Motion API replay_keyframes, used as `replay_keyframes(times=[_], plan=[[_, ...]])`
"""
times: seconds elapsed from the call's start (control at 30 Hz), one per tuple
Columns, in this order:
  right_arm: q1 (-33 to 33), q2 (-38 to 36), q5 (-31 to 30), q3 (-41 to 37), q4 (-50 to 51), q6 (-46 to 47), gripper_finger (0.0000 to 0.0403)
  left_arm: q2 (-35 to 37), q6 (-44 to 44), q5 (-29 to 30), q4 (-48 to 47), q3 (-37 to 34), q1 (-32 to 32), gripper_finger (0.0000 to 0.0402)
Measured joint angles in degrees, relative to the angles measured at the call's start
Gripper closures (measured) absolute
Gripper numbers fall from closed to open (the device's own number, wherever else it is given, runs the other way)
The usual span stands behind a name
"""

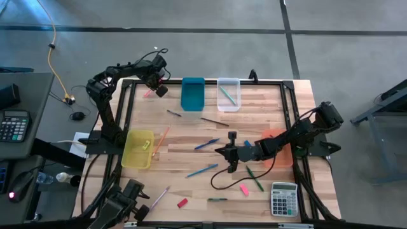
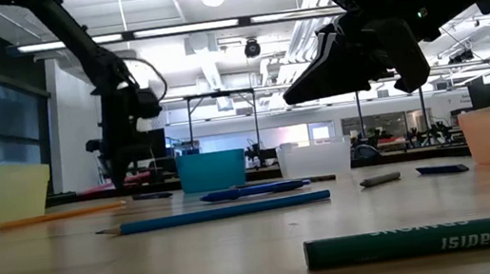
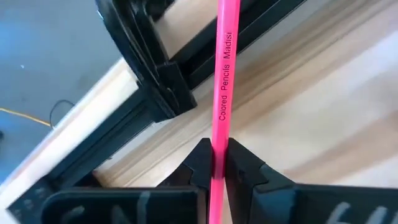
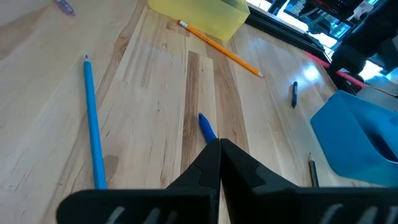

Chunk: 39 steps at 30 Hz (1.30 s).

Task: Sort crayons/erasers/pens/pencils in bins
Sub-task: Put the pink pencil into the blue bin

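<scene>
My left gripper (image 1: 154, 91) (image 3: 214, 152) is at the table's far left corner, shut on a pink coloured pencil (image 3: 224, 74). My right gripper (image 1: 221, 151) (image 4: 219, 144) hovers shut over the table's middle, just short of a blue pen's tip (image 4: 206, 127). The teal bin (image 1: 193, 94) and the clear bin (image 1: 228, 94) stand at the far edge. At the left is the yellow bin (image 1: 138, 148), and the orange bin (image 1: 278, 146) sits under my right arm. A pink eraser (image 1: 244, 189) and a red eraser (image 1: 182, 203) lie near the front. My left gripper pinches the pink pencil's shaft (image 3: 219, 163) between its two fingers, coming steeply from above. The pencil runs on past the fingertips toward the table's black frame. Whether it is clear of the wood I cannot tell.
Loose pencils and pens lie across the middle: a blue pencil (image 4: 92, 118), an orange pencil (image 4: 217, 48) by the yellow bin, green sticks (image 1: 254, 178). A grey calculator (image 1: 284, 198) sits at the front right. A black frame (image 1: 127, 102) rims the table.
</scene>
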<state>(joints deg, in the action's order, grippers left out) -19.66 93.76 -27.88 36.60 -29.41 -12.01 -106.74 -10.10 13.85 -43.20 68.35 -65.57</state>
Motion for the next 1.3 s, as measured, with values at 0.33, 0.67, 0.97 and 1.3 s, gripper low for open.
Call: replay_keyframes(times=[0.33, 0.67, 0.97, 1.3], plan=[[0.0, 0.01, 0.0, 0.0, -0.01, 0.0, 0.0403, 11.01, 6.65, -25.26, 5.62, 1.76, 4.19, 0.0393], [0.0, 0.0, 0.0, 0.0, -0.02, 0.0, 0.0403, 12.62, 21.74, -41.6, 23.58, 0.84, 16.01, 0.0393], [0.0, 0.01, 0.0, 0.0, -0.02, 0.0, 0.0403, 9.78, 21.03, -24.02, 26.53, 0.77, 20.88, 0.0391], [0.0, 0.01, 0.0, 0.0, -0.02, 0.0, 0.0403, 1.54, 20.41, -19.68, 28.73, 0.74, 22.63, 0.039]])
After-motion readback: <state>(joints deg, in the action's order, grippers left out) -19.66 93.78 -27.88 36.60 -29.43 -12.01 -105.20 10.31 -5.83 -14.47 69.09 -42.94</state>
